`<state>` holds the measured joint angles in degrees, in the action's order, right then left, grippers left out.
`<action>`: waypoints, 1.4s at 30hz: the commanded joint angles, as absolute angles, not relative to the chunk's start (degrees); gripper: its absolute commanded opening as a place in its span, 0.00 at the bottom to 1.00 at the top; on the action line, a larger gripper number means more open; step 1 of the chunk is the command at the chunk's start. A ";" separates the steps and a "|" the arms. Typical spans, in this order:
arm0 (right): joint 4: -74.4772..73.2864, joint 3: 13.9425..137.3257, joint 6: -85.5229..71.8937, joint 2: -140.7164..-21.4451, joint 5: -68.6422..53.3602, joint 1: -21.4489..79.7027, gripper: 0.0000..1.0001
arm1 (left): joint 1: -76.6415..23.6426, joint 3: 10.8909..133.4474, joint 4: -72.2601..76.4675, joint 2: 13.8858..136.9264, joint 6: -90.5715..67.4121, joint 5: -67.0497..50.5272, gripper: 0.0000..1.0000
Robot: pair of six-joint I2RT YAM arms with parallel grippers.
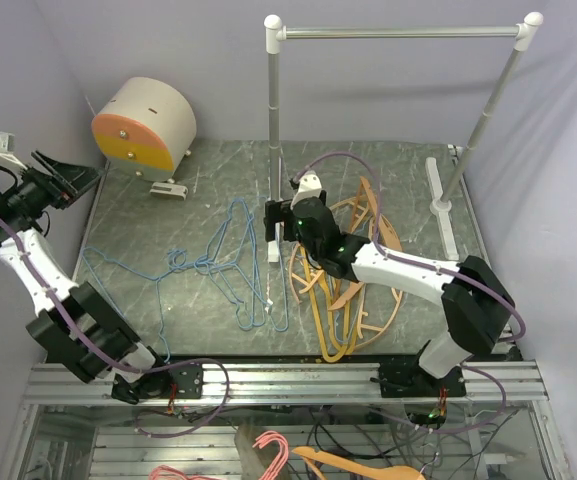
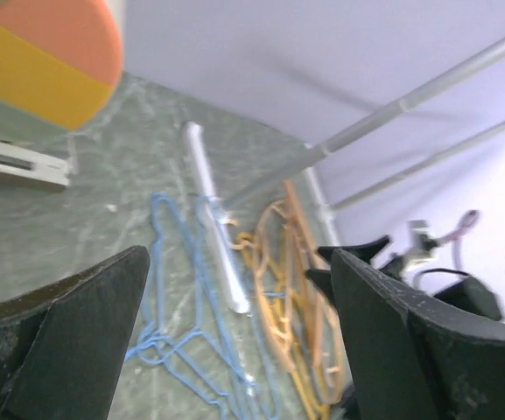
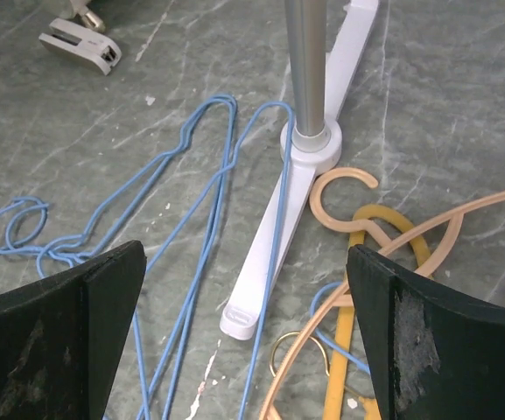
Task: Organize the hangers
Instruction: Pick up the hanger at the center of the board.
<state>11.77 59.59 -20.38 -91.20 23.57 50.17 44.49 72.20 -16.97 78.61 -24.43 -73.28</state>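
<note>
Jaws left and right spread wide, empty; right pair over hangers [image 3: 390, 215] beside rack post [image 3: 306, 61].

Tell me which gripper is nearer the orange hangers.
Right. The right gripper hovers open at the left edge of the orange hangers, beside the rack post. The left gripper, also open, is raised well away at the far-left corner of the table.

Lilac walls [image 1: 388, 90] on 3 sides; grey marbled table [image 1: 138, 220]; white rack [image 1: 398, 32] far right; round drum [image 1: 146, 128] far left.
</note>
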 commanded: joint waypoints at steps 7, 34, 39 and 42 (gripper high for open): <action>16.71 56.22 -18.49 -87.21 18.65 51.30 1.00 | 45.12 63.40 98.43 86.65 -115.09 -90.86 0.97; 13.16 56.70 -5.64 -81.37 -8.98 52.69 1.00 | 28.95 97.47 81.58 83.49 -110.87 -84.39 0.97; 10.05 55.83 -3.38 -80.27 -13.20 53.39 1.00 | 23.79 100.10 98.50 91.68 -130.29 -88.61 0.97; 12.00 54.92 -5.18 -79.61 -14.83 53.43 1.00 | 24.06 120.94 96.04 95.76 -134.60 -90.86 0.97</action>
